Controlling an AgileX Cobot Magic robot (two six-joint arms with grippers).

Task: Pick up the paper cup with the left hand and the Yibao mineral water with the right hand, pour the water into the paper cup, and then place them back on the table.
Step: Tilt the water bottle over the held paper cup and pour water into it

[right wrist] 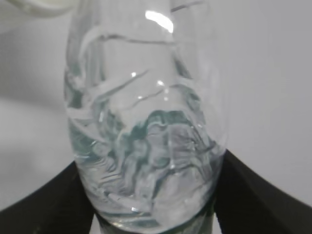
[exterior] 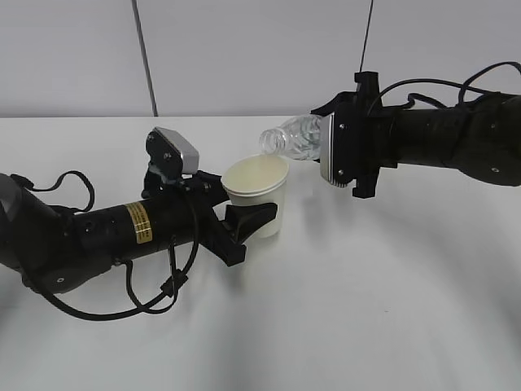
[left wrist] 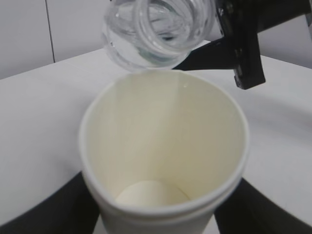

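From the outside camera there are two arms, one cup and one bottle. The left hand (exterior: 248, 224) pinches the paper cup (exterior: 258, 195) just above the white table (exterior: 366, 309); the right hand (exterior: 321, 138) clamps the water bottle (exterior: 291, 138) on its side, mouth over the cup's rim.

The left wrist camera shows one cup (left wrist: 163, 151), its inside pale and dry-looking, and the bottle's open mouth (left wrist: 158, 24) close above the far rim.

The right wrist camera shows one bottle (right wrist: 146, 122) between two black fingers (right wrist: 258, 200), with water in its lower part.

Cream cup (exterior: 256, 192), clear bottle (exterior: 291, 138), white table (exterior: 366, 309).
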